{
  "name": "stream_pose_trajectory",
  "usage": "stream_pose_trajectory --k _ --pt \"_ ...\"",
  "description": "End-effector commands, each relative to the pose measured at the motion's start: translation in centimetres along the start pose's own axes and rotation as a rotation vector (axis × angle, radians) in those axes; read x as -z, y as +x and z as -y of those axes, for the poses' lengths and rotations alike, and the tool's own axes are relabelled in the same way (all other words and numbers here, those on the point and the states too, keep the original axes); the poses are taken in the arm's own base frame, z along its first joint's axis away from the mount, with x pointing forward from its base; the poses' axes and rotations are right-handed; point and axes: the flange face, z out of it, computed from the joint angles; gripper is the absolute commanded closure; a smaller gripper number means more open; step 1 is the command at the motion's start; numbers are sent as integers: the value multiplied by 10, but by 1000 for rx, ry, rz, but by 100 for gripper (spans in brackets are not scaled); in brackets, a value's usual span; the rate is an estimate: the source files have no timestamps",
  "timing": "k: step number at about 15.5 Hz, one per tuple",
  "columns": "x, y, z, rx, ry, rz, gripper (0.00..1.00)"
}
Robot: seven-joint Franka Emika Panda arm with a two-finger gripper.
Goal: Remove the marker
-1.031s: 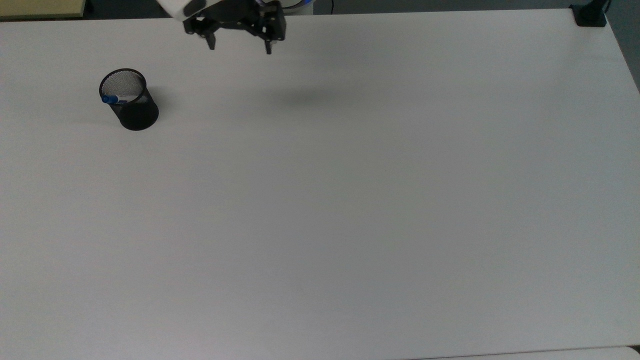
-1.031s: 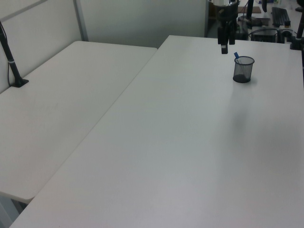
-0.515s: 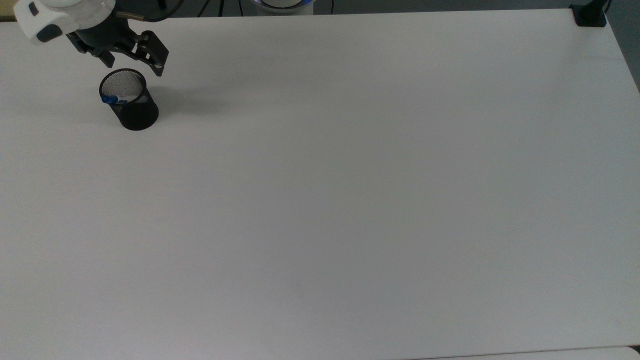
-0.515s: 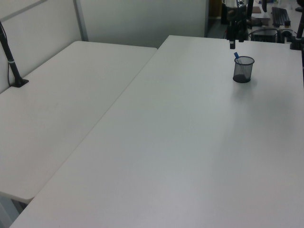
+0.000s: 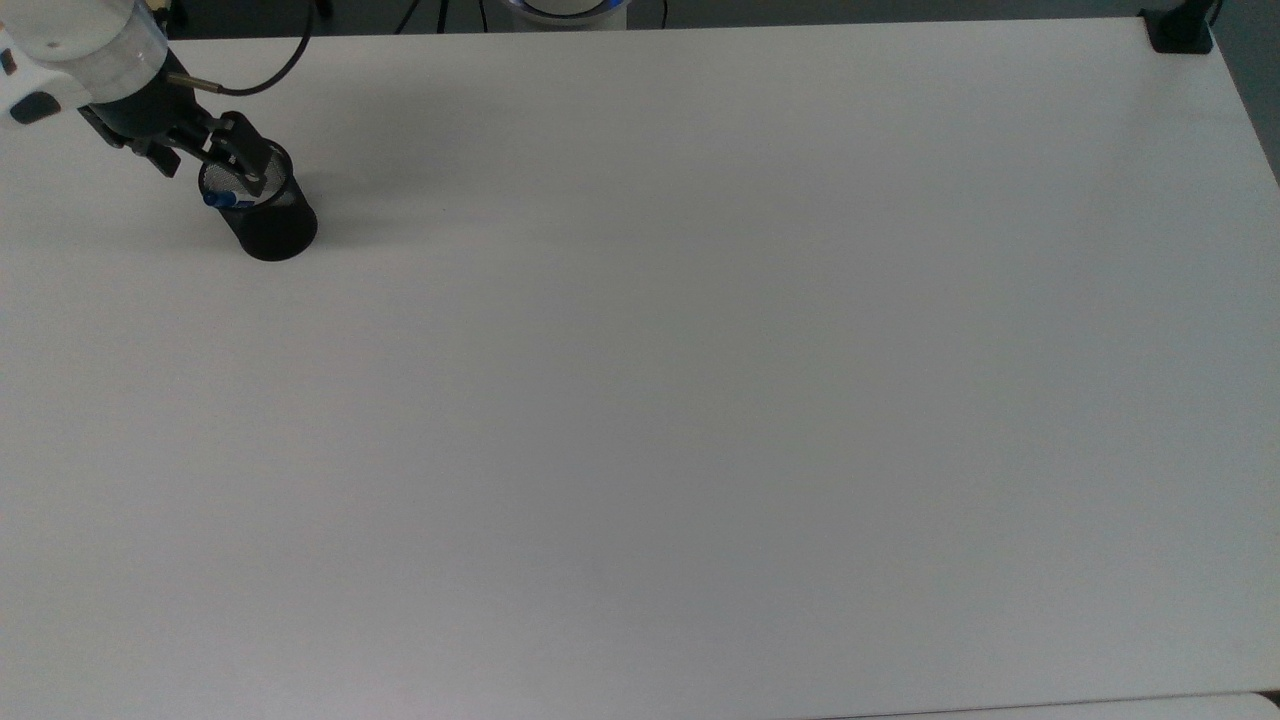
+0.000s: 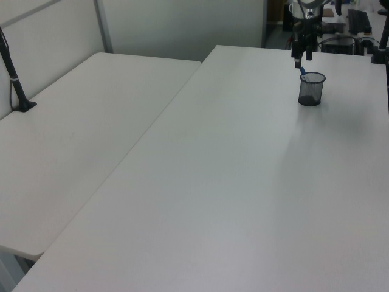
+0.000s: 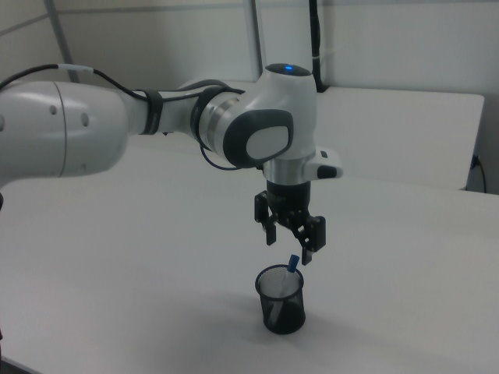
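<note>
Upper left of the top view: marker (image 5: pixel 222 199) stands leaning in the black mesh cup (image 5: pixel 268 225), blue cap poking above the rim. Gripper (image 7: pixel 291 243) hangs just over it, fingers spread apart, nothing held, likely lined up to straddle the cap. White table (image 5: pixel 700 350).

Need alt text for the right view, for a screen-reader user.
A white robot arm holds its open gripper just above a blue-capped marker standing tilted in a black mesh cup. The cup stands upright on a white table; the fingers are not touching the marker.
</note>
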Motion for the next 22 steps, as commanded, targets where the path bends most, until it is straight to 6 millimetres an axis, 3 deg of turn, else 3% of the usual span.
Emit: stream_pose_trajectory --k 1,8,13,17,19,22 --pt "-6 6 -1 48 -24 -6 19" --pt "-16 9 2 108 -25 9 67" --pt "-21 10 2 128 -23 16 83" --pt "-17 9 0 138 -22 14 87" --pt "-13 7 -1 138 -23 13 88" --pt "10 3 -2 130 -25 -25 87"
